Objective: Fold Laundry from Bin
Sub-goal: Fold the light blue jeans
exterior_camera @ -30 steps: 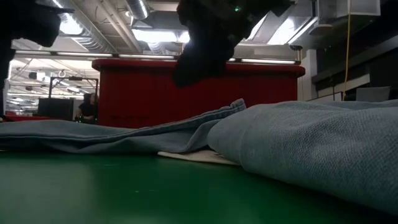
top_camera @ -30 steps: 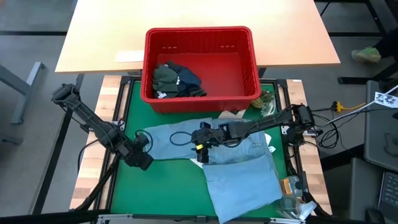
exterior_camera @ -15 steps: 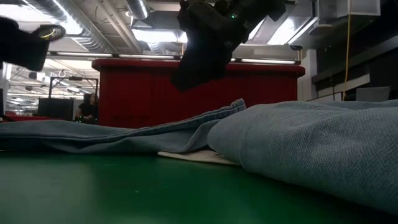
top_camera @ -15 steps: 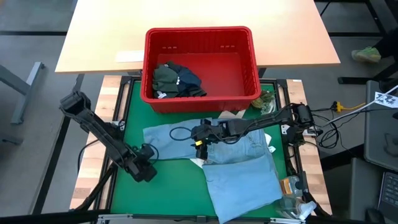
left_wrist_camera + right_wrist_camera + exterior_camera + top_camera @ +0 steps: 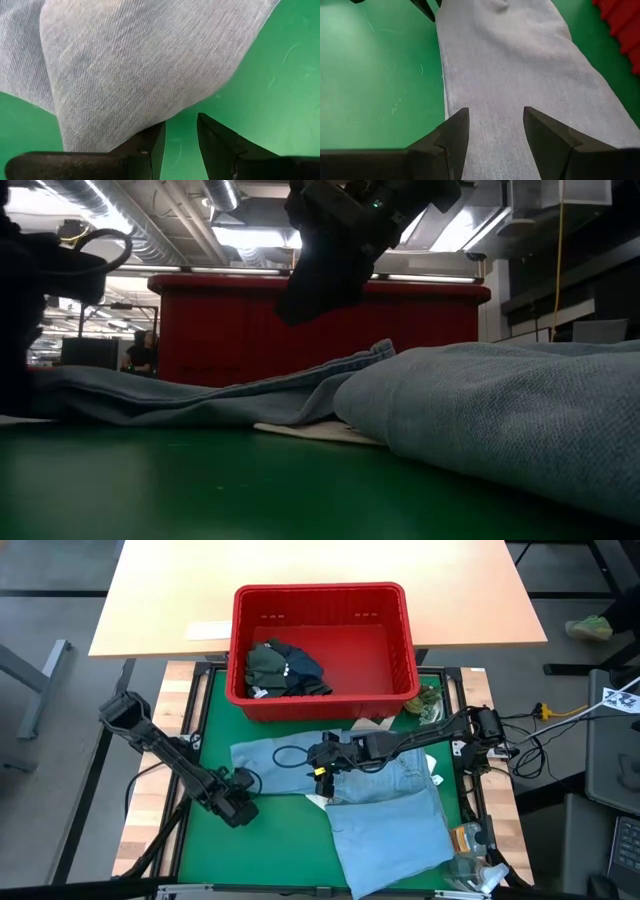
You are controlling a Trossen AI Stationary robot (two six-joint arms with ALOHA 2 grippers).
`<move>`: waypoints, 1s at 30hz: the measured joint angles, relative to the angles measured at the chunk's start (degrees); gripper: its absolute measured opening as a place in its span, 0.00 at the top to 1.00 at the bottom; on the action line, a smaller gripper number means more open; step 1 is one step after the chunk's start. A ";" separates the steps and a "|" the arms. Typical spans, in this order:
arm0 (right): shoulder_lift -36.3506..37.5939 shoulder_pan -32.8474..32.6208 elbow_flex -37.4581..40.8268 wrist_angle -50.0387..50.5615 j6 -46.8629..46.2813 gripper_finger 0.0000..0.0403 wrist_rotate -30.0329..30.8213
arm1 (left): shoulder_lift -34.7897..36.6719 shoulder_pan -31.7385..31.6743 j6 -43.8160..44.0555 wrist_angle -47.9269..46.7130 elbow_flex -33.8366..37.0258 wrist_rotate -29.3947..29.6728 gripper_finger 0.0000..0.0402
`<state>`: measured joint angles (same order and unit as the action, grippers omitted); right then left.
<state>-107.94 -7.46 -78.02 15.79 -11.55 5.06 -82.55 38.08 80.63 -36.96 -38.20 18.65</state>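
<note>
A light blue garment of the laundry lies spread on the green mat. Its narrow left part reaches toward my left gripper. Dark olive and navy garments lie bunched in the red bin at the far side. My left gripper is open and low over the mat at the blue garment's near left corner, with green mat showing between its fingers. My right gripper hangs open above the garment's middle, clear of it in the low view. My left gripper comes from above, slanting down. One finger stands at the edge of the light blue garment's near left corner, the other over bare mat. Whether the finger touches the cloth, I cannot tell.
A black cable loop of my right gripper hangs above the garment. A pale flat piece sticks out from under the cloth. Small clutter sits at the mat's near right corner. A wooden tabletop lies beyond the bin.
My left gripper has come down toward the mat and moved a little toward the table's right edge, to the blue garment's near left corner, rolling its wrist on the way. The garment lies as before.
</note>
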 joint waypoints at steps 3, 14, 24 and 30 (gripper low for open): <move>0.00 0.00 0.00 0.00 0.00 0.54 0.02 | 0.95 -1.19 -1.93 -0.04 0.00 0.09 0.73; 0.00 0.00 0.00 0.05 -0.02 0.54 0.08 | 6.10 -5.30 -6.26 -5.68 0.00 2.10 0.73; 0.00 0.00 -0.02 0.20 -0.02 0.54 0.07 | 10.39 -7.31 -9.16 -6.77 0.00 3.81 0.73; 0.04 0.00 -0.02 0.20 -0.02 0.54 0.09 | 12.60 -8.96 -10.61 -7.94 0.00 3.73 0.73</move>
<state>-107.90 -7.46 -78.04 15.99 -11.57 5.15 -69.95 29.11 70.02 -44.90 -38.20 22.39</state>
